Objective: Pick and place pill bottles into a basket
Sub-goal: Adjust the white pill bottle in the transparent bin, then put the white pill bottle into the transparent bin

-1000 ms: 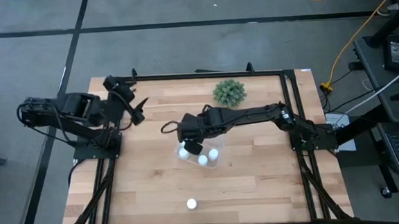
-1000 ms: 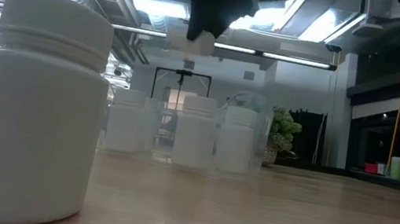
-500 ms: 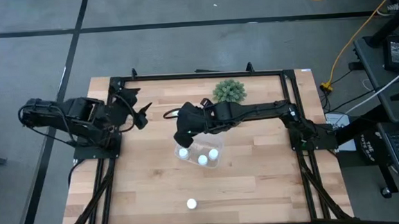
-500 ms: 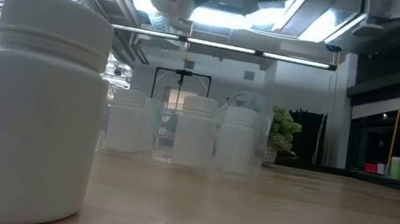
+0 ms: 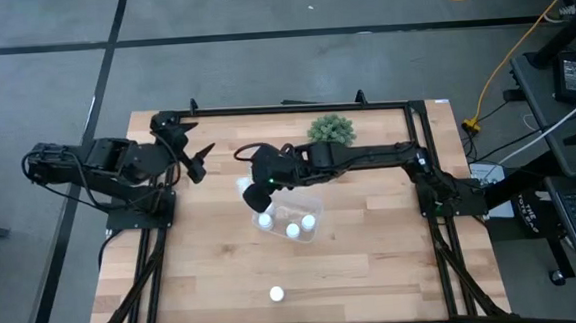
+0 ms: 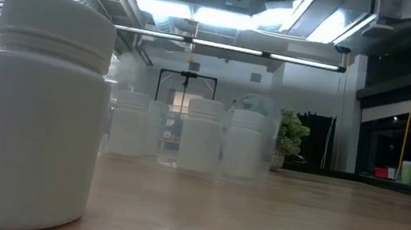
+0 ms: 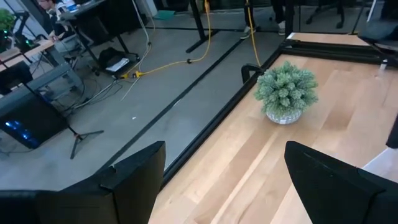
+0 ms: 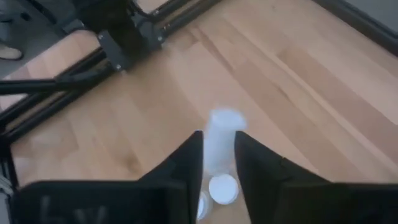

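The bottles are small white cylinders with white ribbed caps. Three are standing upright in the basket [image 5: 290, 222], a clear tray with rounded corners near the table's middle, showing from above as white caps [image 5: 292, 230]. In the low view the tray's walls are hard to make out and its bottles [image 6: 202, 135] are blurring through the plastic. A lone bottle [image 5: 276, 294] is standing near the front edge; in the low view it [image 6: 35, 106] is filling the left side, close to the camera.

The right gripper [image 5: 253, 191] is hanging just beyond the basket's far left corner, its fingers [image 8: 186, 162] pinching narrowly on another bottle [image 8: 221, 146], which is blurred and partly hidden between them. From above only a pale smear of it [image 5: 244, 187] is showing at the fingertips.

The left gripper [image 7: 224, 180] is waiting at the table's far left edge, fingers spread wide and holding nothing, facing the plant [image 7: 285, 91].
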Motion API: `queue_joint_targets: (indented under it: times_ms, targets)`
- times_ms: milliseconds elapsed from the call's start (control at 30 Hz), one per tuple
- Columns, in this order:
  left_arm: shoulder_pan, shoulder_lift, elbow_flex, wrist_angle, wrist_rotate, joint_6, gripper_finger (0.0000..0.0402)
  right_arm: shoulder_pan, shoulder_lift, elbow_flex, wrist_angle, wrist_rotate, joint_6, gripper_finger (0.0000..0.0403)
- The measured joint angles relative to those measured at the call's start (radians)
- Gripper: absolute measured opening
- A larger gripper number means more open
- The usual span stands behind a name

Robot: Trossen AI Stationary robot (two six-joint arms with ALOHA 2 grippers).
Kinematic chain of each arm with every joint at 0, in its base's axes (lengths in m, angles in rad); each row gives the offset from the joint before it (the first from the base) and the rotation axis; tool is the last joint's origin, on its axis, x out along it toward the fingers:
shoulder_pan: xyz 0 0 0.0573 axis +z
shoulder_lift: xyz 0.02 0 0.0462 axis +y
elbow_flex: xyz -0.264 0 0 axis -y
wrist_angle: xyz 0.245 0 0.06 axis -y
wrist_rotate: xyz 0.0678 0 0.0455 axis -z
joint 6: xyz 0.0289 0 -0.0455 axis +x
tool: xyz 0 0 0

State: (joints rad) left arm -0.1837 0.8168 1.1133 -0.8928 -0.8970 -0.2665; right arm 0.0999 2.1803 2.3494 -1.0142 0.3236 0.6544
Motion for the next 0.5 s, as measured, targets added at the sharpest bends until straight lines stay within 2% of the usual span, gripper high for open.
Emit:
queue_joint_targets:
  times_ms: [133,200,500]
  targets:
    - [0.0,-0.005,0.0,-0.001,0.002,0.0,0.0322,0.004,0.0,-0.004,-0.059,-0.008,0.0,0.0025]
    - [0.0,-0.007,0.0,-0.001,0.002,0.005,0.0322,0.006,0.0,-0.004,-0.085,-0.014,-0.003,0.0006]
    - [0.0,-0.006,0.0,-0.001,0.011,0.025,0.0322,0.007,0.0,-0.004,-0.142,-0.015,0.0,0.0041]
